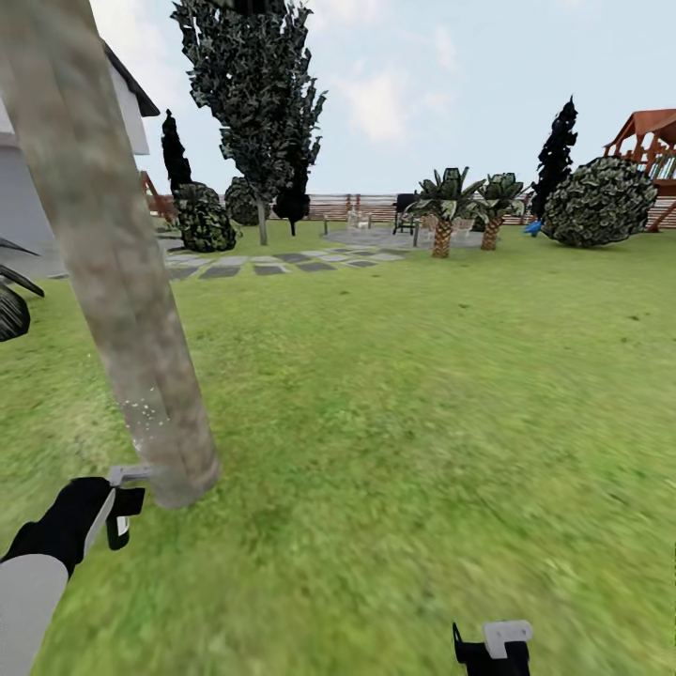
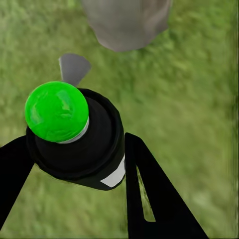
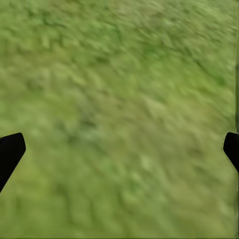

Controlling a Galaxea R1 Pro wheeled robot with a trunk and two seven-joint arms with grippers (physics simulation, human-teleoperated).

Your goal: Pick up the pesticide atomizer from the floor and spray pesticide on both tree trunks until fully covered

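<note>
— Left arm (image 1: 38, 573) reaching forward and up from the lower left corner, white forearm, black wrist. Left gripper (image 1: 127, 502) sitting low by the near trunk (image 1: 122, 310), fingers (image 2: 149, 194) closing around the pesticide atomizer (image 2: 74, 134), green cap facing the wrist camera.

— Clamping snugly, both sides touching the dark body. And the right gripper (image 1: 493, 648)?

— Poking in at the bottom edge, pointing down at grass. Fingers (image 3: 10, 152) spreading wide, gripping nothing.

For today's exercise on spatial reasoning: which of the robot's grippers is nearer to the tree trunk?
The left gripper, holding the pesticide atomizer, sits right beside the base of the tree trunk. The right gripper hangs far off over the lawn.
</note>
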